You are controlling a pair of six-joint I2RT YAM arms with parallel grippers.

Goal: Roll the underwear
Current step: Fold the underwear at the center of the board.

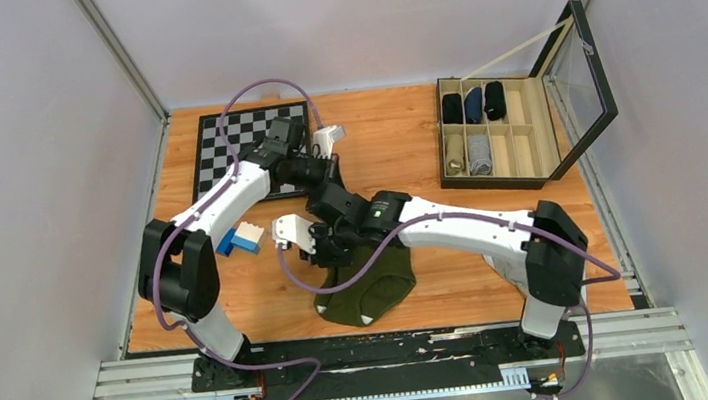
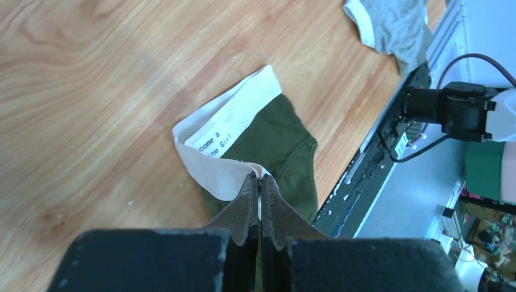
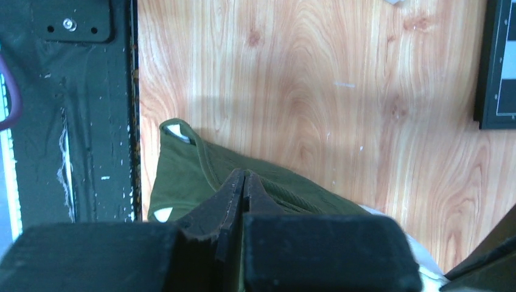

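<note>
The orange-brown wooden table (image 1: 404, 144) carries at its far right a black organiser box (image 1: 547, 143) with the lid standing up and rolled garments inside. At the far left lies a black-and-white chessboard (image 1: 220, 147). The dark green cotton underwear (image 1: 373, 293) lies near the front edge of the table, between the two arms, and part of it is pulled up toward the claws. The left claw (image 2: 260, 182) is pressed closed on the white elastic waistband (image 2: 234, 118). The right claw (image 3: 243, 177) is pinched closed on the green cloth near a leg opening. I think the step now is to spread the garment flat before rolling. To do this well, both claws should pull apart evenly and lay the cloth down without wrinkles. The waistband should be straight, so that the roll can begin from one tidy edge. If one side is pulled more, the roll will probably come out crooked. Small blue and white blocks (image 1: 242, 238) rest beside the left arm. On the waistband is dark print. I can read "Girl", and the other letters are partly folded away.
</note>
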